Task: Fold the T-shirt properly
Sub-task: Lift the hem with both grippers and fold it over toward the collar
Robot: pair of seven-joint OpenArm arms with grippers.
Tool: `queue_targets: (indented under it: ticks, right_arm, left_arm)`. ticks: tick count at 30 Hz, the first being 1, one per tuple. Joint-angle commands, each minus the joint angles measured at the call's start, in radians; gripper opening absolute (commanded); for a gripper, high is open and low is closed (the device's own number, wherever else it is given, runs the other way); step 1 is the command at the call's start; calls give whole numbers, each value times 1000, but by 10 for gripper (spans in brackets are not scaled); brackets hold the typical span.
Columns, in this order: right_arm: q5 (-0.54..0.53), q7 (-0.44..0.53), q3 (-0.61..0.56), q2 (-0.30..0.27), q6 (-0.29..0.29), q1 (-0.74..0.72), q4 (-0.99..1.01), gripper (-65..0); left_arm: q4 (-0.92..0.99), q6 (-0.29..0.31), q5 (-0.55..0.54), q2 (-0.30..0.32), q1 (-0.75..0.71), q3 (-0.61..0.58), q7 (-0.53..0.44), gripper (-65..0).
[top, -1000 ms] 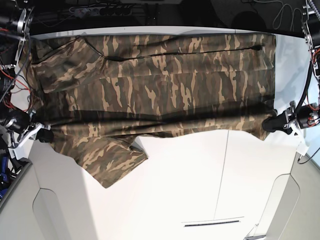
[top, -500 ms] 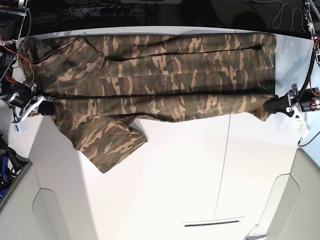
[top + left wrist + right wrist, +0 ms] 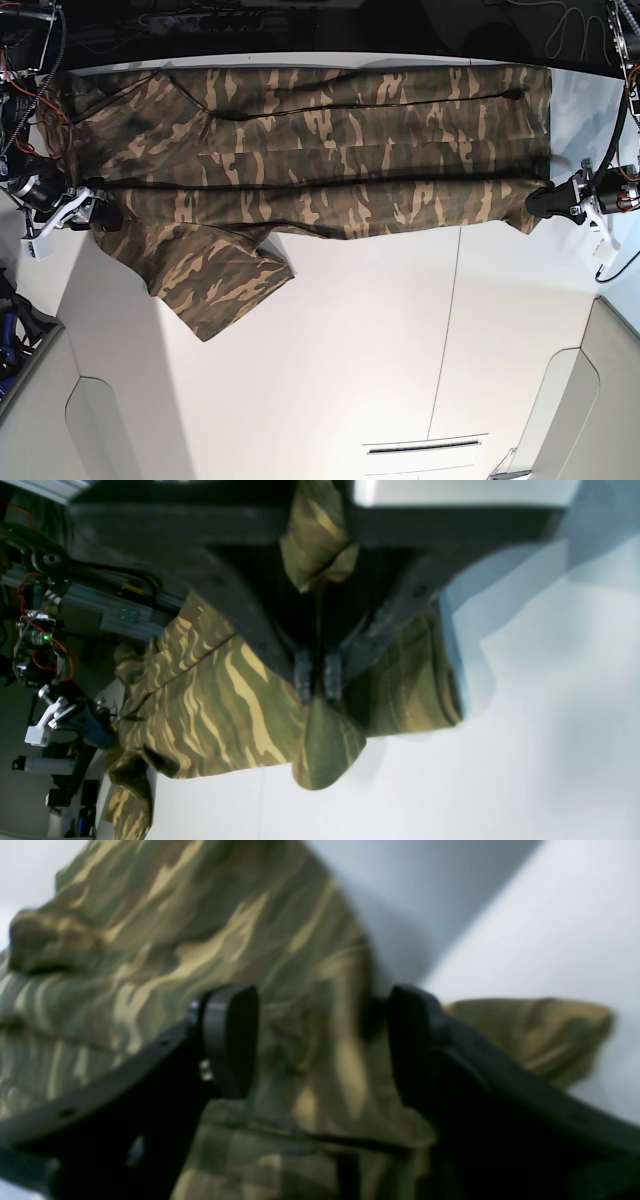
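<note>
The T-shirt is spread along the worktop's far edge, one lengthwise fold laid over. Its hem corner is clamped in the left pincer; the right pincer gapes, cloth released. A sleeve and crosswise folds remain.
</note>
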State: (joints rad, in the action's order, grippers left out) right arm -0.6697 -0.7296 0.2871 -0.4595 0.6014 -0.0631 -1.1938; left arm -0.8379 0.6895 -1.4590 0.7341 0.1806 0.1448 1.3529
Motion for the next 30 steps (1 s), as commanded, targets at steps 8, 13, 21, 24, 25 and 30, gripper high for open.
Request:
queue_targets:
  ticks: [8,13,21,24,25,30]
  right_arm:
    - [89,131,8,25,-27,-80,-13,-243]
    - [180,170,8,105,-44,-166,-10,-243]
    - [346,234,5,222,-118,-292,117,-243]
    - [374,258,5,248,-115,-330,227,-243]
    - [375,263,5,256,-114,-339,254,-243]
    - [375,262,5,284,-80,-343,306,-243]
  left_arm:
    - [-15,9,-25,27,18,7,-10,-650]
    - [-15,9,-25,27,18,7,-10,-650]
    - [-15,9,-25,27,18,7,-11,-650]
    - [-15,9,-25,24,18,7,-13,-650]
    - [-15,9,-25,23,18,7,-13,-650]
    - [-15,9,-25,13,19,7,-14,-650]
